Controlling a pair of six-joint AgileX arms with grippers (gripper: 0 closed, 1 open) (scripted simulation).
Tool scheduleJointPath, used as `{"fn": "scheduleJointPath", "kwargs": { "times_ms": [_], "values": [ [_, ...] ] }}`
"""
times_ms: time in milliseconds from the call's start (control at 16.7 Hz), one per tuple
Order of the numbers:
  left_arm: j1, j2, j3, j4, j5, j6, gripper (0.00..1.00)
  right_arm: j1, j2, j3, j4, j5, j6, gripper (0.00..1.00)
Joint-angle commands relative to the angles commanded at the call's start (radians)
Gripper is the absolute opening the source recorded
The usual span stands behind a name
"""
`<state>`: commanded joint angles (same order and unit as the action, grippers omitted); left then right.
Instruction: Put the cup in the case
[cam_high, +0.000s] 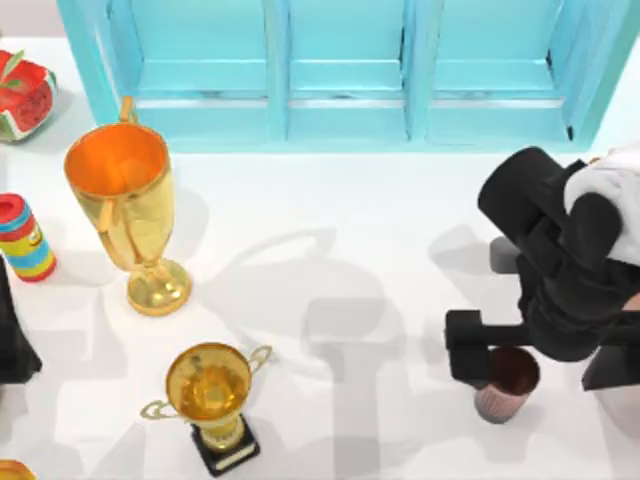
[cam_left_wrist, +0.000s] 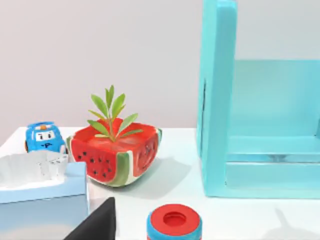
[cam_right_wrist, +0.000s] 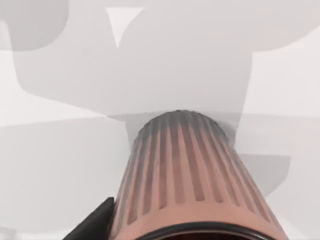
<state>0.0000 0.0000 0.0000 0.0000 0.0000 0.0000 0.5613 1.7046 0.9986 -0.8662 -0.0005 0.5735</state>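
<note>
The cup (cam_high: 510, 388), a small ribbed copper-brown tumbler, stands upright near the table's front right. My right gripper (cam_high: 545, 360) hangs directly over it, open. One dark finger (cam_high: 475, 345) is against the cup's left side and the other finger (cam_high: 610, 365) stands clear to its right. The right wrist view looks down the cup's ribbed wall (cam_right_wrist: 185, 180), with a finger (cam_right_wrist: 95, 225) beside it. The case is the turquoise cabinet at the back. My left arm (cam_high: 12, 340) is parked at the table's left edge.
A big turquoise cabinet (cam_high: 350, 70) spans the back. Two gold trophies (cam_high: 125, 215) (cam_high: 210, 395) stand left of centre. A striped can (cam_high: 25, 238) and a watermelon planter (cam_high: 25, 95) sit far left, with a toy car (cam_left_wrist: 44, 137) and a tissue box (cam_left_wrist: 40, 195) nearby.
</note>
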Motion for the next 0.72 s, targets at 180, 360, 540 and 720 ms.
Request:
{"fn": "scheduleJointPath", "kwargs": {
  "times_ms": [180, 360, 540, 720],
  "values": [
    [0.0, 0.0, 0.0, 0.0, 0.0, 0.0, 1.0, 0.0, 0.0, 0.0, 0.0, 0.0, 0.0, 1.0],
    [0.0, 0.0, 0.0, 0.0, 0.0, 0.0, 1.0, 0.0, 0.0, 0.0, 0.0, 0.0, 0.0, 0.77],
    [0.0, 0.0, 0.0, 0.0, 0.0, 0.0, 1.0, 0.0, 0.0, 0.0, 0.0, 0.0, 0.0, 0.55],
    [0.0, 0.0, 0.0, 0.0, 0.0, 0.0, 1.0, 0.0, 0.0, 0.0, 0.0, 0.0, 0.0, 0.32]
  ]
}}
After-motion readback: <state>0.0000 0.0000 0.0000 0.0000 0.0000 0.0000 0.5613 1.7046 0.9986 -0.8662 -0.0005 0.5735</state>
